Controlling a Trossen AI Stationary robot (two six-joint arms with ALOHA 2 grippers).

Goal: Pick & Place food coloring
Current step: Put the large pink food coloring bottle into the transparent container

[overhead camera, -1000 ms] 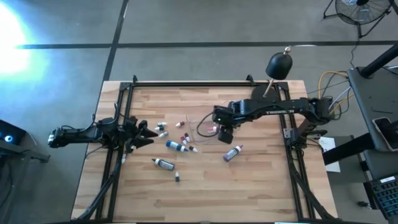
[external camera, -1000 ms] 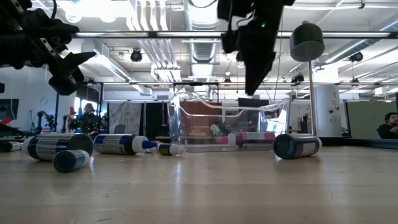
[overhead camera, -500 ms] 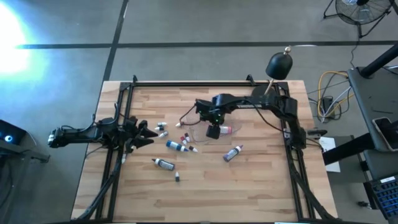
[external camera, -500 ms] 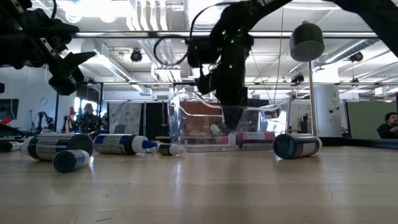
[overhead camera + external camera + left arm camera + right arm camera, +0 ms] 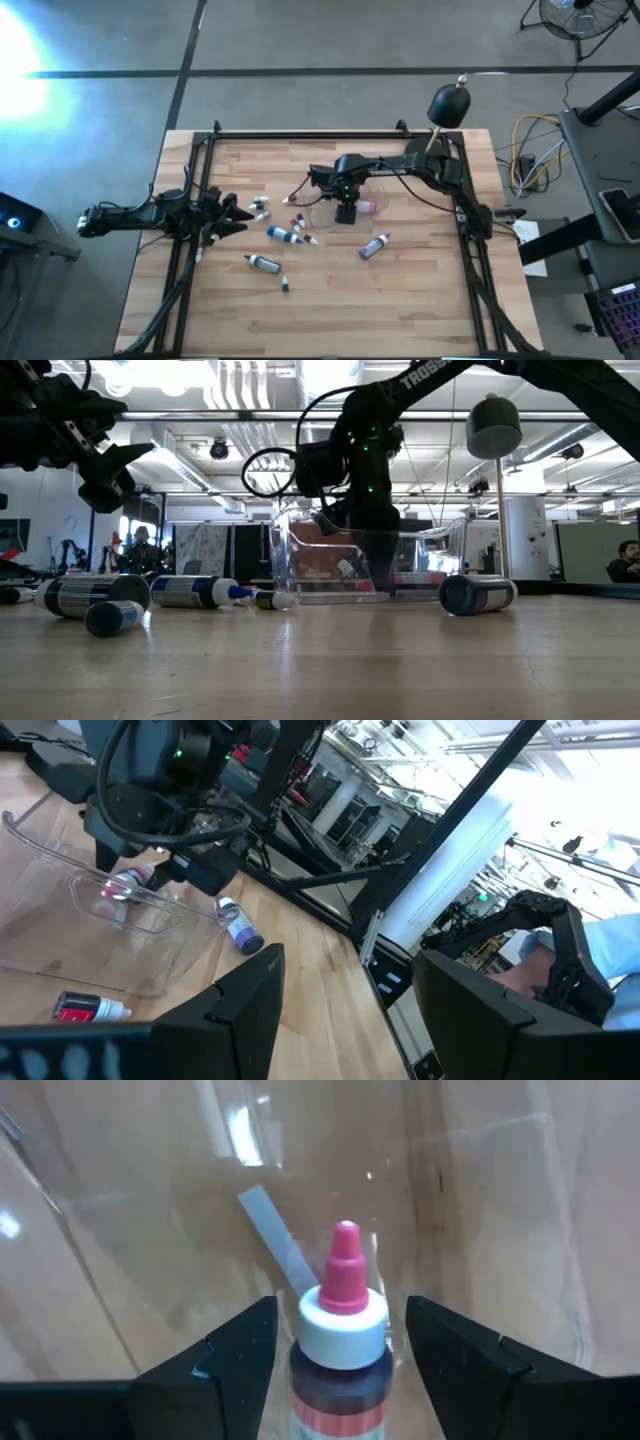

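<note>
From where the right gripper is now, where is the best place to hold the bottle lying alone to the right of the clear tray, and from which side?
Probably the middle of its body, from straight above. The grey bottle lies flat on its side on the table, apart from the clear tray, so its round sides are free; the fingers should close across its width.

Floor (image 5: 330, 40): grey concrete slabs with dark seams, strong glare patch (image 5: 20, 50) at one corner. Pedestal fan (image 5: 575, 15) stands off the counter's far corner. Ceiling (image 5: 250, 400): exposed ducts, pipes, bright strip lights. Glass-walled partitions (image 5: 215, 550) behind. A seated person (image 5: 627, 560) at room's edge.
</note>
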